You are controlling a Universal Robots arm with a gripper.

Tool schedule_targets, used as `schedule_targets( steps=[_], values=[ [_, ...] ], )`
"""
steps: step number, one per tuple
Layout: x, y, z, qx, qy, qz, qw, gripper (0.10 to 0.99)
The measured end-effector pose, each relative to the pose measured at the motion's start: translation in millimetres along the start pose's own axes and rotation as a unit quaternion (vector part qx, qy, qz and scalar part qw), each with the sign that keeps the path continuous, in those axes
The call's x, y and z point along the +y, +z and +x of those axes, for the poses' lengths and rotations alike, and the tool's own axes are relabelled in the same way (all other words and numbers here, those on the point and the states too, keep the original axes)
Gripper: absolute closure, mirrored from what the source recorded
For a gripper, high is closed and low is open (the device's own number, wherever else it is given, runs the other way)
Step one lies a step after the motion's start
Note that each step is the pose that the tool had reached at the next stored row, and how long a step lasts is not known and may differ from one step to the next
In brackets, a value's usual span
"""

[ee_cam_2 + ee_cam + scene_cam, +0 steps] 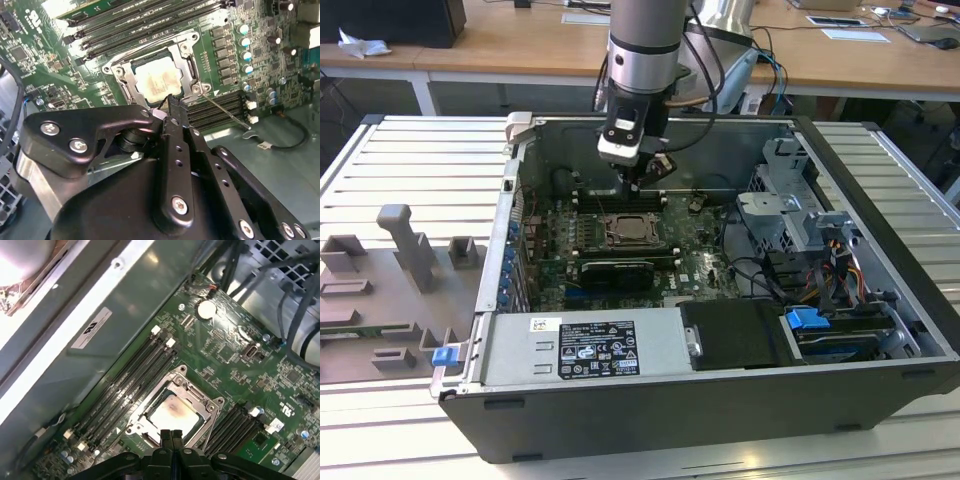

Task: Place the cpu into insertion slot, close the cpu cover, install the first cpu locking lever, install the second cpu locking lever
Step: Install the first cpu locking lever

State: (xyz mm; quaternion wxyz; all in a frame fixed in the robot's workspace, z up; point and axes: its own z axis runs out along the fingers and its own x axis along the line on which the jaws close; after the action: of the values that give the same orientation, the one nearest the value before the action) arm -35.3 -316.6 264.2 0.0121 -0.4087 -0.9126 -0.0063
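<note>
The cpu (157,79) lies flat in the insertion slot (630,231), its silver-beige face (171,413) showing. The silvery cpu cover (186,54) lies down around the chip, framing it (199,399). A thin wire locking lever (226,112) sticks out sideways from one socket corner, over the memory slots. My gripper (171,434) hangs just above the socket's edge with its black fingers (173,106) pressed together and nothing between them. In the exterior view the gripper (642,183) sits over the far side of the socket.
The board lies inside an open computer case (650,400) on a slatted table. Long black memory slots (150,20) flank the socket on both sides. A black card (612,272), drive cages (790,200) and cables (840,270) crowd the exterior view's right.
</note>
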Motion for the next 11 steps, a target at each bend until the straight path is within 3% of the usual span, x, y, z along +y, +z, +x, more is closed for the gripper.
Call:
schedule_targets(
  steps=[4, 7, 11],
  values=[
    [0.0, 0.0, 0.0, 0.0001, -0.034, 0.0010, 0.9994, 0.980],
    [0.0, 0.1, 0.0, 0.0001, -0.070, 0.0020, 0.9975, 0.980],
    [0.0, 0.1, 0.0, 0.0002, -0.118, 0.0032, 0.9930, 0.980]
  ],
)
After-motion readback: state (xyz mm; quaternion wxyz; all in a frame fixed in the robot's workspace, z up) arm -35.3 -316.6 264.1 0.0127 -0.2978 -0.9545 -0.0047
